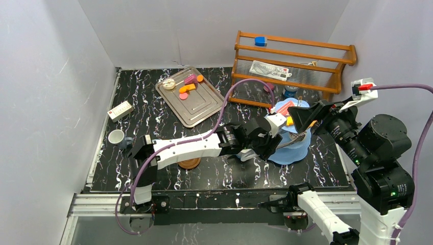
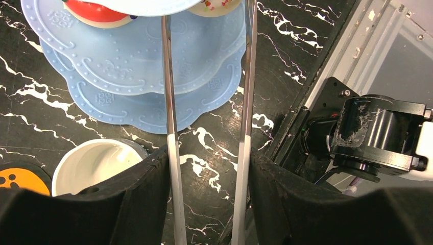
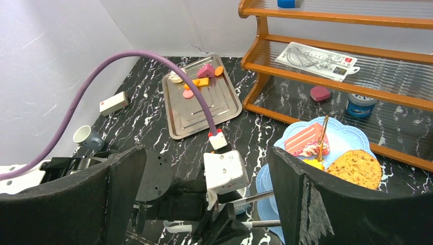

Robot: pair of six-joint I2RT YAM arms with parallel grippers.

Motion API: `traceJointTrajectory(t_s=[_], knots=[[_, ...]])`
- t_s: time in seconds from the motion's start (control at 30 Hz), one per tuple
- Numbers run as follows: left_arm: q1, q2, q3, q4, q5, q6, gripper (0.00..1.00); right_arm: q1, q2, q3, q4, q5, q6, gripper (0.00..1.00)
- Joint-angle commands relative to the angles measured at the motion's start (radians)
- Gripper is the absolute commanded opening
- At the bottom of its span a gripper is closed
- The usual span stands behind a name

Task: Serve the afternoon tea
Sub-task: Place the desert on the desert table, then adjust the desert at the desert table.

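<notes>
Left end effector (image 2: 209, 168) was clenched on the metal tongs (image 2: 170, 102), which reached over the light-blue stand (image 2: 127, 71), right of centre on the surface. Right end effector (image 3: 204, 158) hung fully released above it. Farther back, pastries (image 1: 188, 88) lay on the tray (image 1: 196, 109).
</notes>
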Motion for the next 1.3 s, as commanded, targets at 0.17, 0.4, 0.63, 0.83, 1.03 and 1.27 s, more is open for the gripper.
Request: traceJointTrajectory(t_s=[0.17,0.4,0.63,0.83,1.03,1.27], knots=[[-0.007,-0.076,-0.011,0.041,0.011,-0.007,0.51,-0.001,0.002,0.049,0.049,-0.011,0.017,0.99],[-0.007,-0.085,-0.027,0.039,0.000,-0.010,0.52,-0.001,-0.007,0.043,0.049,-0.018,0.023,0.99],[-0.009,-0.086,-0.010,0.031,0.015,-0.006,0.52,-0.001,-0.007,0.055,0.024,-0.020,0.021,0.99],[-0.008,-0.083,-0.004,0.021,0.012,0.003,0.54,0.000,-0.006,0.061,0.019,-0.017,0.020,0.99],[-0.010,-0.088,-0.005,0.016,0.002,0.006,0.53,0.000,0.002,0.069,0.014,-0.021,0.017,0.99],[-0.013,-0.118,-0.015,0.015,0.013,-0.004,0.51,-0.001,0.015,0.089,-0.001,-0.014,0.000,0.99]])
